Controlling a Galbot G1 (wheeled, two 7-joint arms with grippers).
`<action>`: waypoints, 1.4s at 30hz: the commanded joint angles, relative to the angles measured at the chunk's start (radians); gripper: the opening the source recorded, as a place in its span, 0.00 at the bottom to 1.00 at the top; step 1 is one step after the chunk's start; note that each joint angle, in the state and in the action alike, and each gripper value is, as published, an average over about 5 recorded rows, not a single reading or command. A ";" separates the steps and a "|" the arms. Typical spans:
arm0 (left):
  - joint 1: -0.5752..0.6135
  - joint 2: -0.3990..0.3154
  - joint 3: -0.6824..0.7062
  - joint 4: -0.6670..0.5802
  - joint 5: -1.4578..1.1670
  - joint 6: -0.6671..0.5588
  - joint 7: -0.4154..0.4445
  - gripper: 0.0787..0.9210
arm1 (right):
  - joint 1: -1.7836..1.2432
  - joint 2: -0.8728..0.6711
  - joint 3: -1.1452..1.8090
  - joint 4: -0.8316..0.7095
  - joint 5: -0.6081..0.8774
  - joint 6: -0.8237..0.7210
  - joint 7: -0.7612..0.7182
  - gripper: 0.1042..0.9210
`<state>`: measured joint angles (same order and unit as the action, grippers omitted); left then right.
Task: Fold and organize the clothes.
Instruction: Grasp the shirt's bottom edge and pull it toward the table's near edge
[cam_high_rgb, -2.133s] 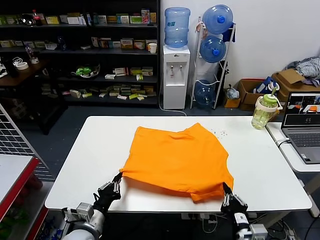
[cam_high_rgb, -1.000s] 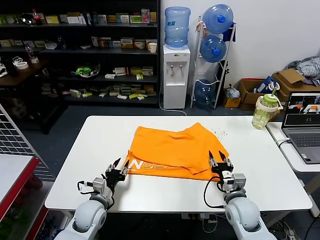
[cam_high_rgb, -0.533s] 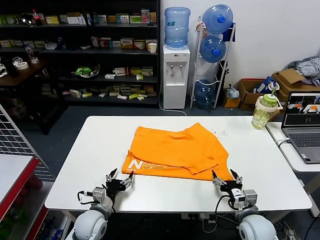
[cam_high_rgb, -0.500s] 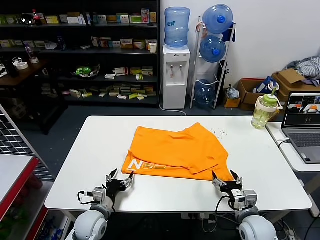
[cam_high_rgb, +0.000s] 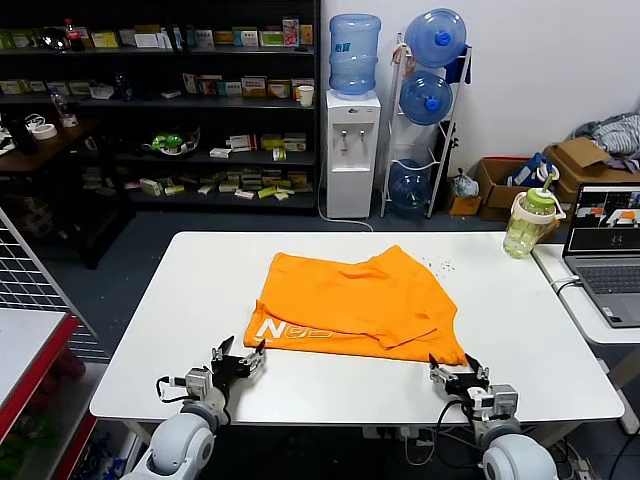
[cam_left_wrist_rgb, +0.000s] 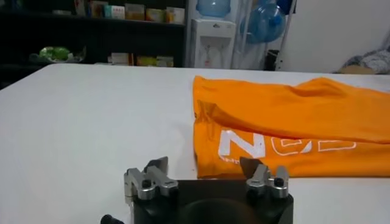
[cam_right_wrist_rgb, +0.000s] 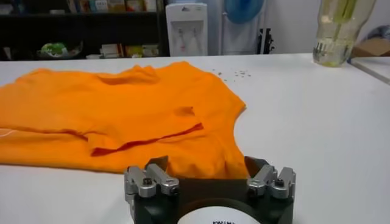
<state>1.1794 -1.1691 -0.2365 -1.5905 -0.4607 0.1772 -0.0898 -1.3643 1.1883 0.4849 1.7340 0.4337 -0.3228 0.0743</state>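
The clothes are one orange T-shirt (cam_high_rgb: 355, 300) lying folded on the white table (cam_high_rgb: 190, 300), its near hem turned over so white lettering (cam_high_rgb: 290, 333) faces up. My left gripper (cam_high_rgb: 238, 358) sits low by the near table edge, just short of the shirt's near-left corner, open and empty. In the left wrist view the left gripper (cam_left_wrist_rgb: 204, 167) faces the lettering (cam_left_wrist_rgb: 244, 143). My right gripper (cam_high_rgb: 458, 372) hovers close off the near-right corner, also open and empty. In the right wrist view the right gripper (cam_right_wrist_rgb: 206, 164) has the shirt (cam_right_wrist_rgb: 122, 115) directly ahead.
A green-lidded bottle (cam_high_rgb: 527, 222) stands at the table's far right corner, beside a laptop (cam_high_rgb: 605, 255) on a side desk. A red-edged table (cam_high_rgb: 30, 350) is on the left. A water dispenser (cam_high_rgb: 353, 150) and shelves stand behind.
Both grippers have let go of the shirt's near edge and drawn back toward the near table edge. The shirt now lies still with its hem folded over, lettering up.
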 joint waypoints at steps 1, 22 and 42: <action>-0.031 -0.006 0.011 0.028 -0.012 0.003 -0.003 0.74 | -0.003 0.000 0.004 -0.007 0.018 -0.025 0.012 0.70; 0.012 0.018 0.021 -0.090 -0.044 0.022 -0.057 0.03 | -0.044 -0.013 0.007 0.054 0.055 -0.009 0.043 0.03; 0.449 0.222 -0.145 -0.521 -0.302 0.152 -0.225 0.02 | -0.414 -0.118 0.104 0.344 0.123 -0.058 0.106 0.03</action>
<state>1.3711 -1.0272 -0.2884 -1.9017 -0.6796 0.2897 -0.2617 -1.6352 1.0962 0.5560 1.9841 0.5400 -0.3690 0.1659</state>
